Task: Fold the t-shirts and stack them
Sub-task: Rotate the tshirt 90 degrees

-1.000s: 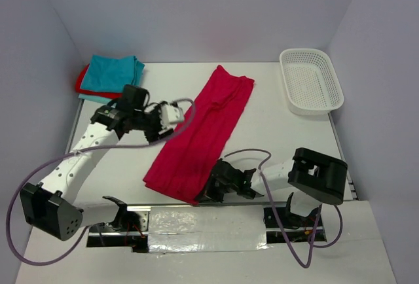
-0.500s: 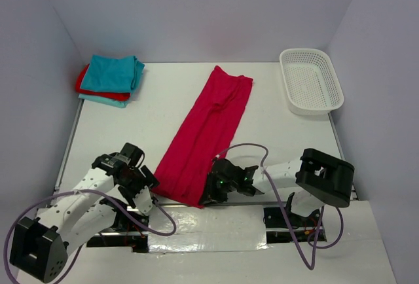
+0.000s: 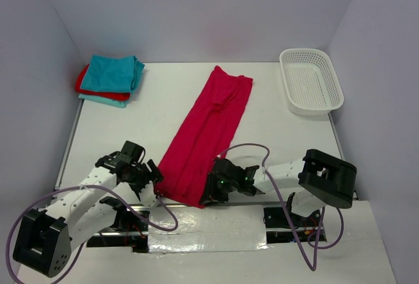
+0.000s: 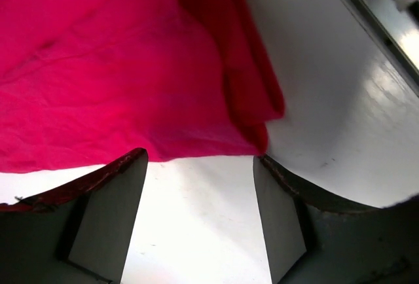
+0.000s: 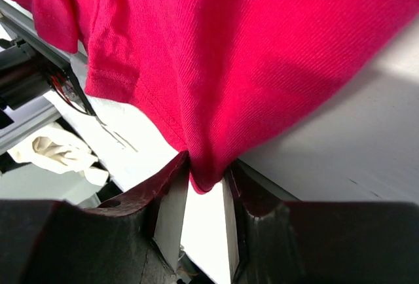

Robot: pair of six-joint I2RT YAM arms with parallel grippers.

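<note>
Magenta t-shirt [image 3: 206, 127] lies on the white table [image 3: 281, 140], folded lengthwise into a long narrow strip. It runs diagonally from the far middle toward the near edge, and its near end sits between the two arms. Left gripper [image 3: 154, 178] is low at the near-left corner of that strip. In the left wrist view its jaws stand wide apart with only bare table between them, and the shirt's hem [image 4: 196, 146] lies just beyond the fingertips. One tip is at or against the doubled corner; contact is uncertain. Right gripper [image 3: 208, 194] is at the near-right corner. In the right wrist view a drooping fold of the cloth [image 5: 229, 48] sits in the narrow gap between the fingertips and touches both. Cannot tell whether they pinch it or merely flank it. At the far-left corner is a folded stack with a teal t-shirt [image 3: 114, 71] on top, a red t-shirt [image 3: 84, 82] under it, and another teal layer [image 3: 108, 102] at the bottom. White mesh basket [image 3: 288, 58] is at far right, well apart from the strip.
</note>
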